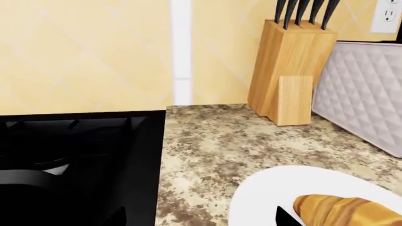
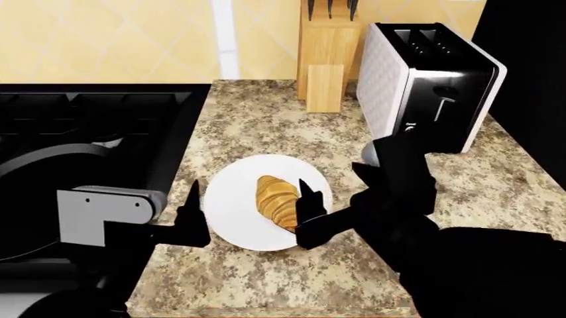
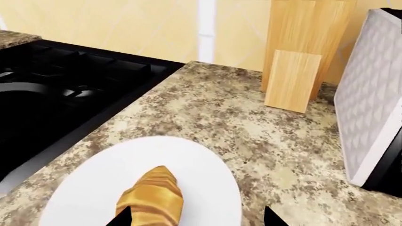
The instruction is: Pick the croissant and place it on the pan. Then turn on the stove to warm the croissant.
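The golden-brown croissant (image 2: 277,199) (image 3: 154,197) (image 1: 345,209) lies on a round white plate (image 2: 234,222) on the granite counter, just right of the black stove (image 2: 106,112). On the stove sits the round black pan (image 2: 44,199) (image 3: 25,108). My right gripper (image 2: 335,184) (image 3: 196,219) is open low over the plate's right side. One of its fingertips overlaps the croissant and the other is over the counter. My left gripper (image 2: 177,211) (image 1: 201,219) is open and empty, spanning the stove's edge and the plate's left rim. The stove's knobs are out of view.
A white and black toaster (image 2: 433,79) (image 1: 364,94) stands at the back right. A wooden knife block (image 2: 325,59) (image 1: 289,70) stands next to it against the yellow tiled wall. Speckled counter (image 2: 265,126) lies between the plate and the block.
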You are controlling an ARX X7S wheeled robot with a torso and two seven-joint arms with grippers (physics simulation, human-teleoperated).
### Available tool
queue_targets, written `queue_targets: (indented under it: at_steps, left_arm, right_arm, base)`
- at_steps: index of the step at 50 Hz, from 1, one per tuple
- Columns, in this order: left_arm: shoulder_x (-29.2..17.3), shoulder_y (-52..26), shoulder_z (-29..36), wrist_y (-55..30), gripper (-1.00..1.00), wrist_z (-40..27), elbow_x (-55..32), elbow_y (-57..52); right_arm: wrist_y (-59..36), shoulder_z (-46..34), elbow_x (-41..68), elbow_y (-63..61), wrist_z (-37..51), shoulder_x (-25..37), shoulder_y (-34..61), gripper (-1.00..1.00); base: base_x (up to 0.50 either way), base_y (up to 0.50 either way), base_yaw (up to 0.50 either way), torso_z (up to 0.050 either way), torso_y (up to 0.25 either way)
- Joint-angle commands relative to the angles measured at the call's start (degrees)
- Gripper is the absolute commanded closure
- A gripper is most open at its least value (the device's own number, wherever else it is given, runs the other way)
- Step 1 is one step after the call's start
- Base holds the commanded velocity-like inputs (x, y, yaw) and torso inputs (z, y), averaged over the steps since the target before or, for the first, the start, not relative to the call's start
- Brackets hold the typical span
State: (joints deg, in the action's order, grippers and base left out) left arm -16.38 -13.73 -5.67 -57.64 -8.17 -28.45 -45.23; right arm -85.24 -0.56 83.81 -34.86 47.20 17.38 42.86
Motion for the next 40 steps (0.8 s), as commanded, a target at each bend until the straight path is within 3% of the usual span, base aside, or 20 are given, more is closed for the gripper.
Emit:
queue_targets:
  at_steps: [1, 20, 40]
  left_arm:
    - [-1.06, 2.03, -1.00, 7.09, -1.00, 2.21, 1.40, 1.72]
    - [-1.13, 4.91, -4.47, 15.87, -1.00, 5.83, 1.08, 5.55]
    - [-0.77, 2.42, -2.90, 19.81, -1.00, 7.66, 2.20, 13.29]
  right_arm:
    - [3.37, -9.03, 27.14, 11.88, 23.57, 3.34, 8.96, -1.00]
    - [11.03, -20.92, 36.81, 18.59, 33.74, 2.56, 15.10, -1.00]
    - [7.11, -23.90, 26.69, 29.00, 23.12, 0.23, 19.68, -1.00]
  base:
    - [0.00, 0.00, 0.00, 0.000, 0.000]
    - [0.00, 0.00, 0.00, 0.000, 0.000]
    - [0.00, 0.00, 0.00, 0.000, 0.000]
